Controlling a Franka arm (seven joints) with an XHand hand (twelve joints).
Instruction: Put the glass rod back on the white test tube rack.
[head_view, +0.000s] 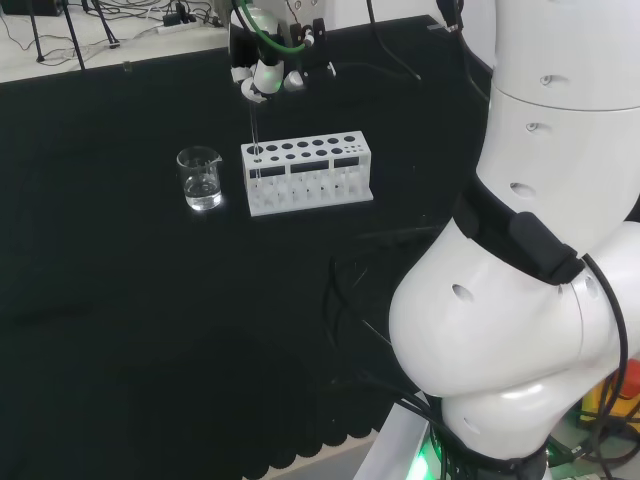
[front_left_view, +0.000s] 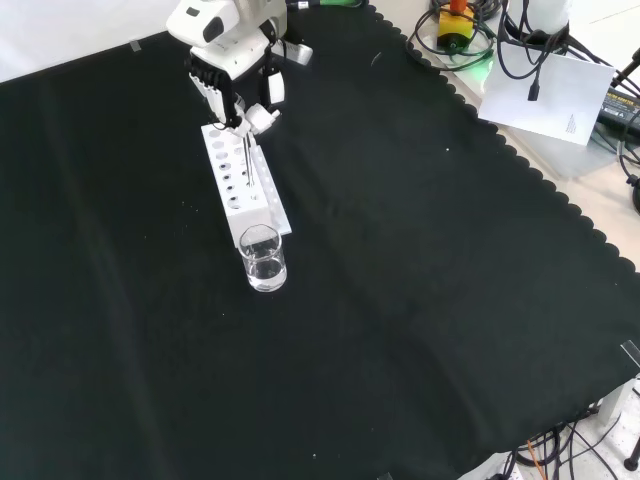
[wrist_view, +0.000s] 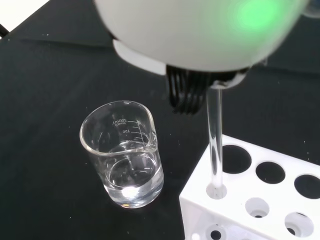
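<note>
The white test tube rack (head_view: 307, 172) (front_left_view: 240, 190) (wrist_view: 260, 205) stands on the black cloth with several round holes in its top. A thin clear glass rod (head_view: 254, 130) (front_left_view: 245, 155) (wrist_view: 215, 140) hangs upright from the hand (head_view: 266, 76) (front_left_view: 236, 72). Its lower end sits in the rack's corner hole, at the end nearest the beaker. The hand is directly above that end of the rack, with its fingers (wrist_view: 189, 92) curled and pinching the rod's top.
A small glass beaker (head_view: 200, 178) (front_left_view: 263, 258) (wrist_view: 122, 155) with a little clear liquid stands close beside the rack's rod end. The arm's own white links (head_view: 520, 260) rise at the right of the head view. Cables lie past the cloth's scalloped edge (front_left_view: 520, 150).
</note>
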